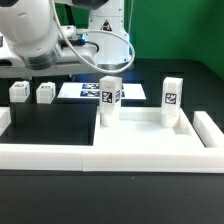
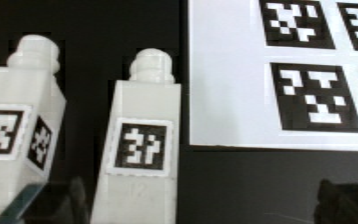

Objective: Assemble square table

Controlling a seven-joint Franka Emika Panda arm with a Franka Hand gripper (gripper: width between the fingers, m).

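— Any writing to read?
— None, only black-and-white tags on 2 legs [image 2: 137, 130] lying beside the marker board [image 2: 282, 70], whose edge tags are cut off.
— The tool [image 2: 197, 205]?
— Released, its fingertips blurred, gripping nothing. 2 other legs [image 1: 108, 98] stand at the far corners of the tabletop [image 1: 140, 135] on the desk [image 1: 50, 125].

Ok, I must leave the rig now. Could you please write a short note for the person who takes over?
End effector: open, holds nothing, above the two loose legs.
Table top: flat on the table, inside the border wall.
Done: left upright leg and right upright leg, sides as in the exterior view, stand on its far corners; how tight, I cannot tell.
Left: inner loose leg, beside the marker board, and outer loose leg need mounting on the near corners.
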